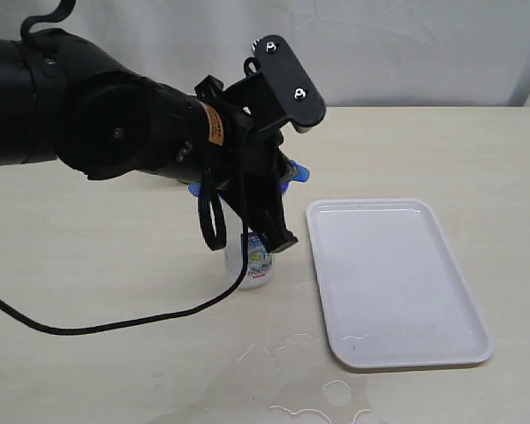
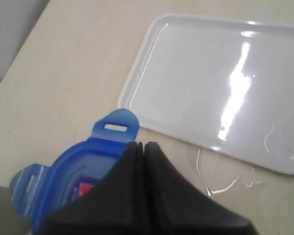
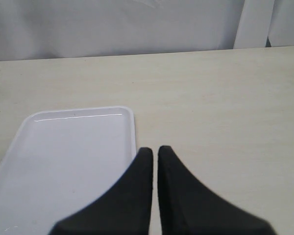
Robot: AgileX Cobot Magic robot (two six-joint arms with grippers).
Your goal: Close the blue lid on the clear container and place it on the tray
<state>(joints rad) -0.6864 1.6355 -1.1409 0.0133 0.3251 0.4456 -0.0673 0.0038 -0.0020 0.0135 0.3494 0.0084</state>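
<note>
Left wrist view: left hand [image 2: 139, 146] shut, empty, over blue lid [image 2: 83, 169]. Only exterior shows clear container [image 1: 257, 262] beneath. Right wrist view: right hand [image 3: 154, 150] shut, empty.

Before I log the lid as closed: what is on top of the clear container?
The blue lid lies over the clear container, the shut left pincer above it. The pincer covers part of the rim, but two flaps can be seen sticking out, not snapped down.
</note>
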